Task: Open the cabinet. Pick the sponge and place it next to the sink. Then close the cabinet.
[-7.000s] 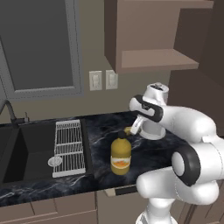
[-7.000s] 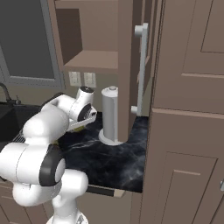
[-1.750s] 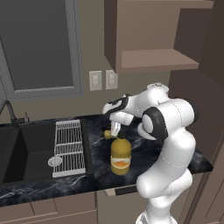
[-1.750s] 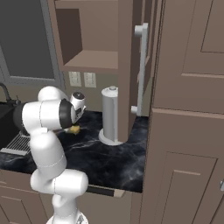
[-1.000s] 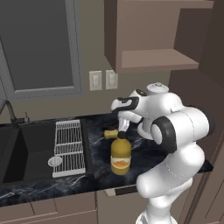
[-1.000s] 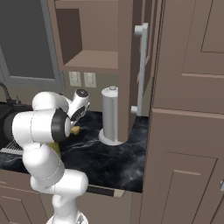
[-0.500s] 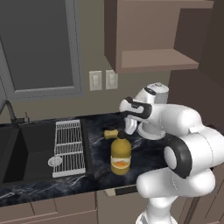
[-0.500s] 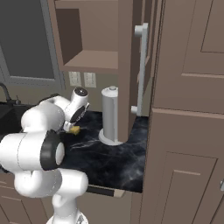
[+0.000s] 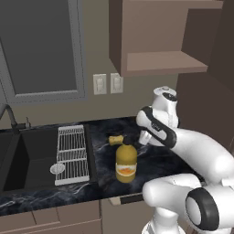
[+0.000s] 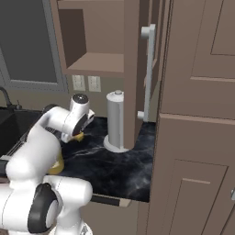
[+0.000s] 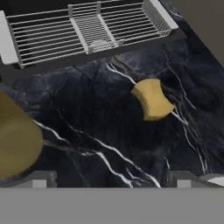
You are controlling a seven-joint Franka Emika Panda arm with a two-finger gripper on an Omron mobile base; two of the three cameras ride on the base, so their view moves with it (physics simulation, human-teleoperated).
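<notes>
I have drawn my fingers (image 11: 112, 177) back, spread and empty. The sponge (image 11: 152, 99) lies on the table (image 11: 87, 122) beside the sink (image 9: 32, 153)'s rack (image 11: 87, 30). It looks light and soft; I would pinch its short sides. The bottle (image 9: 125, 162) is cut off in my hand view, and the cabinet (image 10: 147, 69) still stands open.

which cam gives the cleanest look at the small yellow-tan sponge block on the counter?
Hand view: the small yellow-tan sponge block lies unobstructed on the dark marbled counter, its full outline clear, just short of the white wire rack. The left base view shows it small, behind the yellow-orange bottle. In the right base view the arm covers most of it.
</notes>
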